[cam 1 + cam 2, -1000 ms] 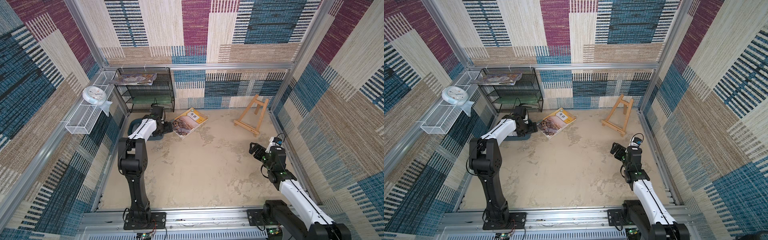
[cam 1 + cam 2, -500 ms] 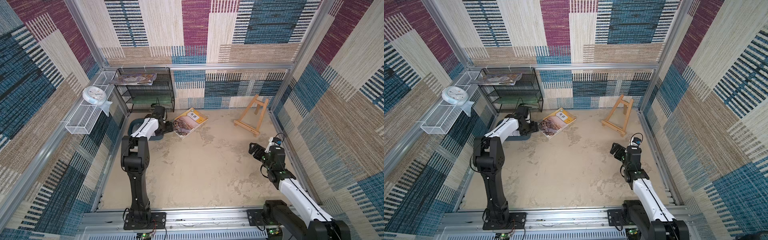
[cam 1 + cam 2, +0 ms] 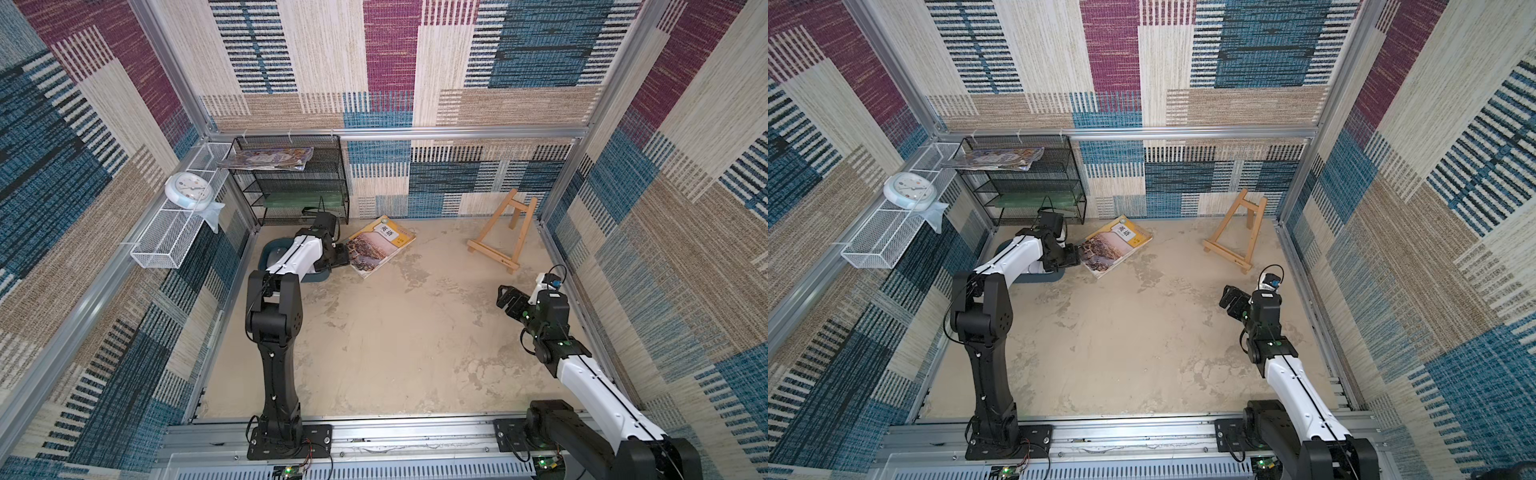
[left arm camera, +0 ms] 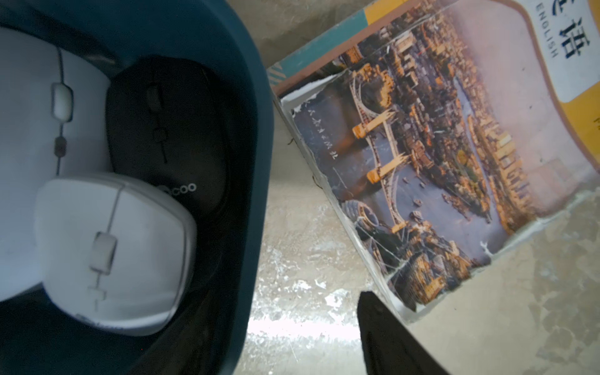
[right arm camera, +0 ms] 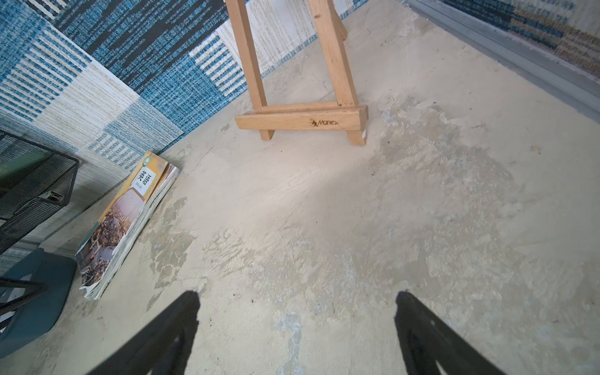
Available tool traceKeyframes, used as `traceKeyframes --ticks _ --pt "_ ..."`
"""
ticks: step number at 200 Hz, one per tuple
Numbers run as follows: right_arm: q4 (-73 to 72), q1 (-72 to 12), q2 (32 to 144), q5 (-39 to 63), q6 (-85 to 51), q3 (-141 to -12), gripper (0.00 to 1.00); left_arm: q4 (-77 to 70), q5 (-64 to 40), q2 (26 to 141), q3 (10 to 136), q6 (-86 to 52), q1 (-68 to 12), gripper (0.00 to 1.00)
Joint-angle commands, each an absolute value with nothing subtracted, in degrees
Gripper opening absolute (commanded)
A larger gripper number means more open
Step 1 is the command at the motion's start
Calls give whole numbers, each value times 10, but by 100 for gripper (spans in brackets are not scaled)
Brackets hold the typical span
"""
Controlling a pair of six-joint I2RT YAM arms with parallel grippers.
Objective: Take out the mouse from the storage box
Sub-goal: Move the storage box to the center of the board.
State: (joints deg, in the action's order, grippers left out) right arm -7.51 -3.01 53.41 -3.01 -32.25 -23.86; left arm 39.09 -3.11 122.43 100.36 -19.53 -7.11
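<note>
Since a second ago the left arm has swung a little to the right. It has carried the left gripper the last little way to the storage box's wall beside the book. The right arm has not stirred.

The box sits at the far left of the floor, just in front of the black mesh rack. All three mice are inside it:
- a large white mouse
- a black mouse beside it
- a small white mouse, which seems to lie on top

Only one finger of the left gripper shows clearly, over bare floor between box and book. Its partner shows only dimly in the dark by the box wall, and the jaws stand part open. Nothing shows in their grip.

To the right, the wooden easel stands well apart. Nearer, the right gripper hangs with its jaws wide over empty floor.

My judgement is that the reach is under way and no grasp has been made. The next move calls for gripping the box's right wall and pulling the box out from the rack. The fingers must straddle that wall, close on it and drag the box.
</note>
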Motion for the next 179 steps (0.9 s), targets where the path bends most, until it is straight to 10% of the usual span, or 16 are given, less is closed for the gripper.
traceKeyframes --ticks 1,179 --pt "-82 -37 543 -42 -314 -243 97 420 -42 1218 993 -208 -76 71" --pt "-77 -90 568 -82 -290 -261 96 366 -100 1065 812 -263 -123 68"
